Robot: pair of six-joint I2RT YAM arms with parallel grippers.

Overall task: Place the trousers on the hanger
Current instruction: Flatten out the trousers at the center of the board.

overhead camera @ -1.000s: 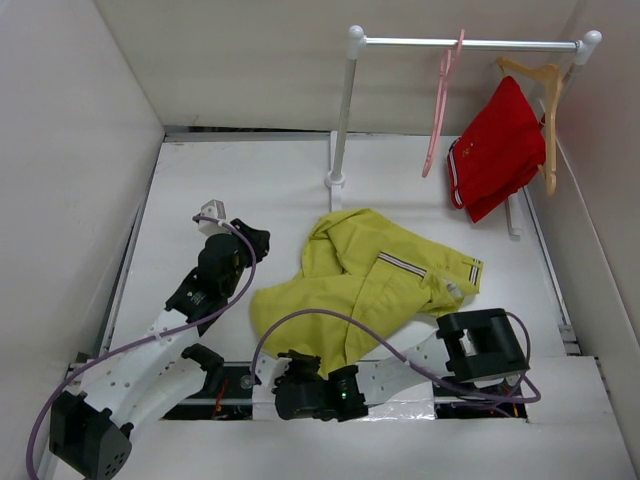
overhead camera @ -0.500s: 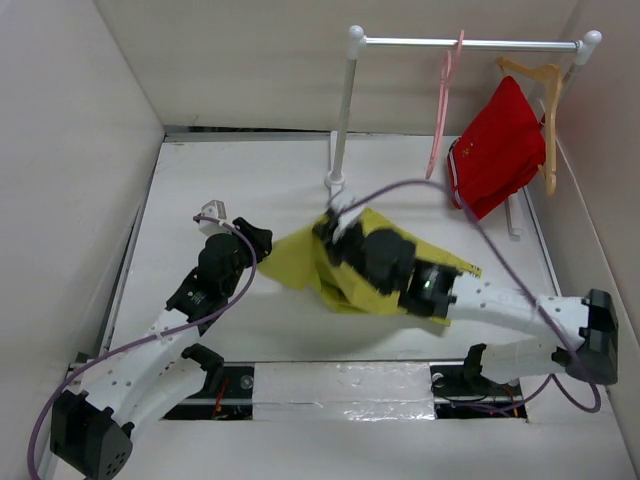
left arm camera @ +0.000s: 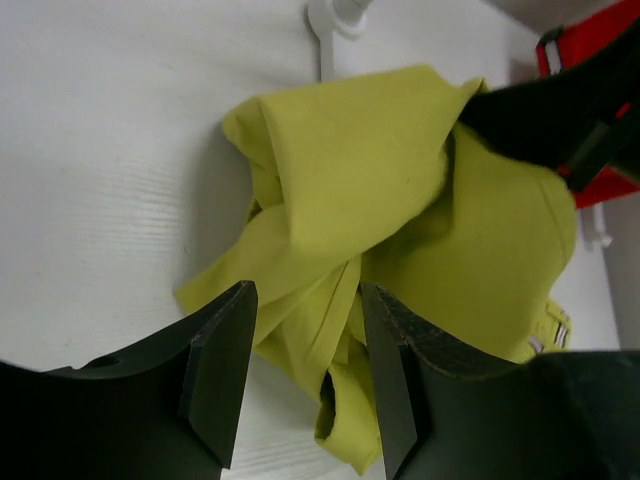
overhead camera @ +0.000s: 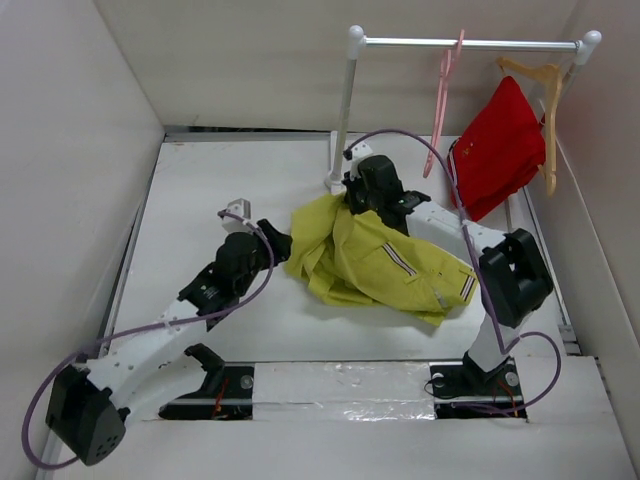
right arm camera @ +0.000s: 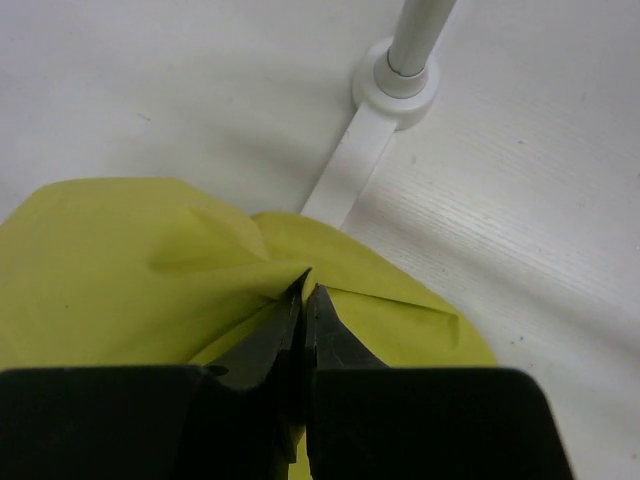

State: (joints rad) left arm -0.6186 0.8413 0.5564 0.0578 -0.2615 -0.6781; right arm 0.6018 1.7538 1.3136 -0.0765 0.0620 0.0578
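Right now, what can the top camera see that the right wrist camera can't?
Only the top camera: the pink hanger and the red garment hanging from the rail, plus the left claw by the yellow trousers. Only the right wrist camera: the right claw up close, pinched shut on a yellow fold. Both: the trousers and the rack's round foot.

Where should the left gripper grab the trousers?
Best bet: the bunched fold at the left edge of the trousers, approached low from the left. That ridge stands up off the table, looks thick enough to pinch, and lies below and ahead of the open jaws of the left gripper. It is well apart from the right gripper, shut on the far edge near the rack base.
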